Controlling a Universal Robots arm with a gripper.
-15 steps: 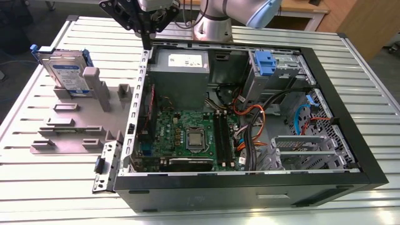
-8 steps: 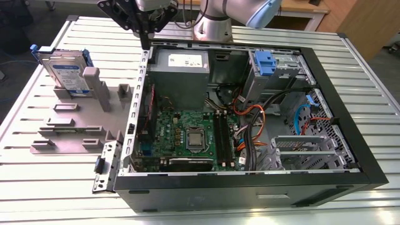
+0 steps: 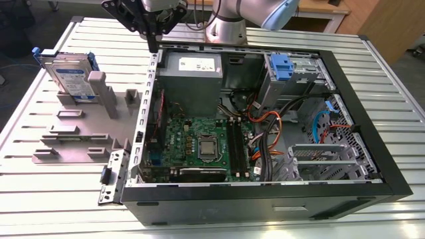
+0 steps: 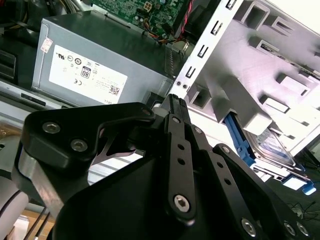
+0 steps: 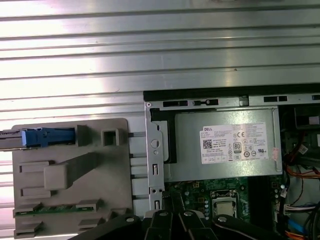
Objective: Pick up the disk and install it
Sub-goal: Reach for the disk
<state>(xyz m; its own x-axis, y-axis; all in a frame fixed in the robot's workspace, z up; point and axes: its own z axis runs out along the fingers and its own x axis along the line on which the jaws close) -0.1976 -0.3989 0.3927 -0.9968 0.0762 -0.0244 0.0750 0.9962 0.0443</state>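
Observation:
The disk [image 3: 69, 75] stands upright on edge in a slot of a grey fixture plate [image 3: 79, 135], on the exterior view's left; its blue-and-white label faces forward between blue side rails. In the second wrist view the disk [image 4: 274, 146] lies past the case wall, and the first wrist view catches the disk's blue rail [image 5: 46, 136] edge-on. My gripper [image 3: 154, 46] hangs above the back corner of the open computer case [image 3: 265, 194], well apart from the disk on its left in the exterior view. Its fingers [image 4: 173, 104] meet, shut on nothing.
The grey power supply box [image 3: 192, 69] sits just below the gripper inside the case. A motherboard [image 3: 199, 144], loose cables [image 3: 272, 134], a blue latch [image 3: 281, 67] and a metal drive cage [image 3: 319, 159] fill the case. Everything rests on a ribbed metal table [image 3: 59, 199].

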